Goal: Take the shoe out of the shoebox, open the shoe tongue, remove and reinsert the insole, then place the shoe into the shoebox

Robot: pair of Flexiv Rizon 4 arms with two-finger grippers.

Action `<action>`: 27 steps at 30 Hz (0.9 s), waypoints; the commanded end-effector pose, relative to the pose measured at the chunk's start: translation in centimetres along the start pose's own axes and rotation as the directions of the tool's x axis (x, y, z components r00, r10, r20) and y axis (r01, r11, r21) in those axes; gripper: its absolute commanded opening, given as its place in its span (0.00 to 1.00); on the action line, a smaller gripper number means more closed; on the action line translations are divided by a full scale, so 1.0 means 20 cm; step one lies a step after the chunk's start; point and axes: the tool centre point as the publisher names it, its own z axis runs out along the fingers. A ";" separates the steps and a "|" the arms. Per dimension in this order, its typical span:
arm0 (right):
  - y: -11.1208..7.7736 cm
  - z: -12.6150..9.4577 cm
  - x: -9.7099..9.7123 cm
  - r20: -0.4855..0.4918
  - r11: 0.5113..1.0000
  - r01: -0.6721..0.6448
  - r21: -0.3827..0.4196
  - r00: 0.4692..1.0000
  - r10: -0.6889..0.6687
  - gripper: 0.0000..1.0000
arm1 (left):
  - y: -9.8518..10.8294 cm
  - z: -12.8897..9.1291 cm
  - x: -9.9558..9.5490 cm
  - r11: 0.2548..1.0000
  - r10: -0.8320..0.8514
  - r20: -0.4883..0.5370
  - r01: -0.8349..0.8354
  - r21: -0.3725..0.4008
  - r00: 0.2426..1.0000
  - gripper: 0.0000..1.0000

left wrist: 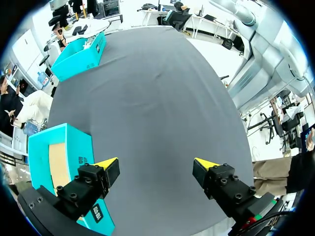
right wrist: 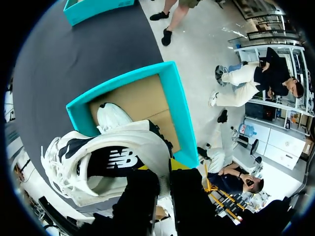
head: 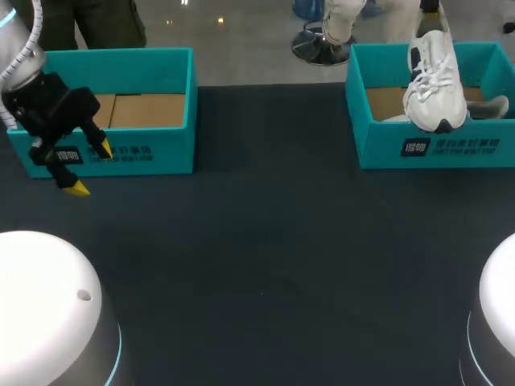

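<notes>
Teal second box (head: pixel 165 157) behind left pincer (head: pixel 90 168); white shoe (head: pixel 434 80) above shoebox (head: pixel 483 149).

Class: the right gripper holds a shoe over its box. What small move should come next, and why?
Probably carry the white shoe toward the table's middle and lower it onto the dark tabletop. The right gripper holds it hanging toe-down above the right shoebox, so it is already out; opening the tongue likely needs it resting on the table.
</notes>
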 end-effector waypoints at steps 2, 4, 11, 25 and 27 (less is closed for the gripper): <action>-0.04 0.10 -0.16 -0.052 1.000 -0.028 -0.001 0.998 0.028 0.00 | 0.00 0.00 0.00 1.000 0.000 0.000 0.000 -0.002 1.000 1.00; -0.05 0.13 -0.19 -0.061 0.999 -0.040 0.007 0.997 0.041 0.00 | 0.00 0.00 0.00 1.000 0.000 0.000 0.000 -0.002 1.000 1.00; -0.14 0.24 -0.27 -0.081 0.995 -0.096 0.027 0.992 0.098 0.00 | 0.00 0.00 0.00 1.000 0.000 0.000 0.000 -0.002 1.000 1.00; -0.19 0.27 -0.32 -0.117 0.989 -0.133 0.063 0.983 0.140 0.00 | 0.00 0.00 0.00 1.000 0.000 0.000 0.000 -0.002 1.000 1.00; -0.19 0.27 -0.32 -0.117 0.989 -0.133 0.063 0.983 0.140 0.00 | 0.00 0.00 0.00 1.000 0.000 0.000 0.000 -0.002 1.000 1.00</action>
